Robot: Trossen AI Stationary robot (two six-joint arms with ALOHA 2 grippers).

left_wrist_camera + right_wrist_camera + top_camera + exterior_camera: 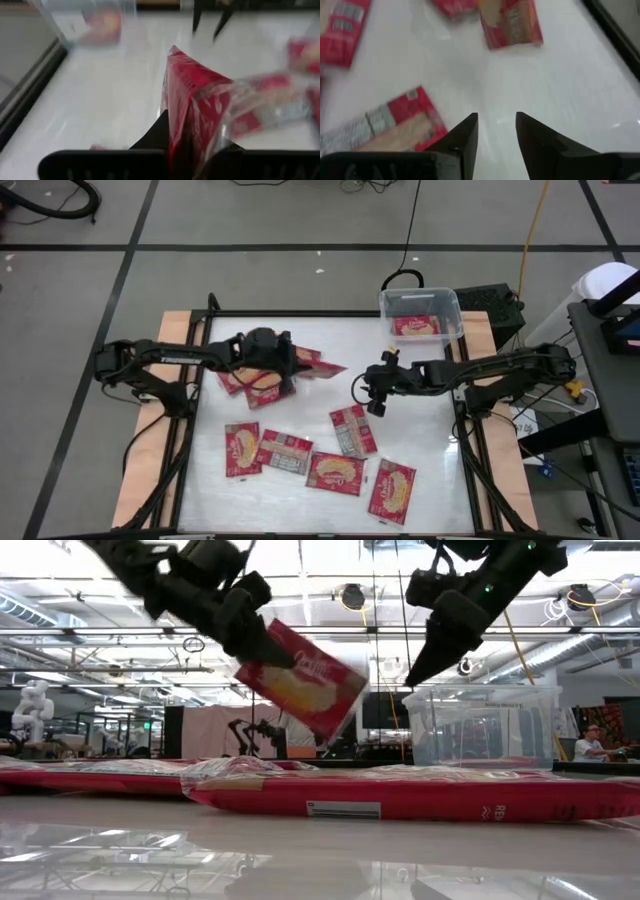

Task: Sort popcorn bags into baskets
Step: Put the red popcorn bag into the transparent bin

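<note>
My left gripper [296, 363] hangs over the table's far left part, shut on a red popcorn bag [300, 680] held in the air. My right gripper [495, 120] stands open above the table's middle [360, 389], nothing between its fingers. A bag [353, 430] lies flat just near-side of it. Several more bags lie flat along the near part [335, 472], and a few lie under the left arm [250, 387]. The clear basket [450, 302] stands at the far right corner with one bag [415, 326] inside. My left gripper pinches one end of the popcorn bag [187, 127] between its two fingers [155, 135]. The fingers come slanting down from the table's left side. The bag sticks out beyond them toward the table's right, lifted clear and tilted, its free corner [325, 735] pointing down.
A black box [497, 302] stands right beside the basket at the far right. The table's dark frame [190, 430] runs along both sides. Bare white tabletop [420, 420] lies between the right gripper and the right edge.
</note>
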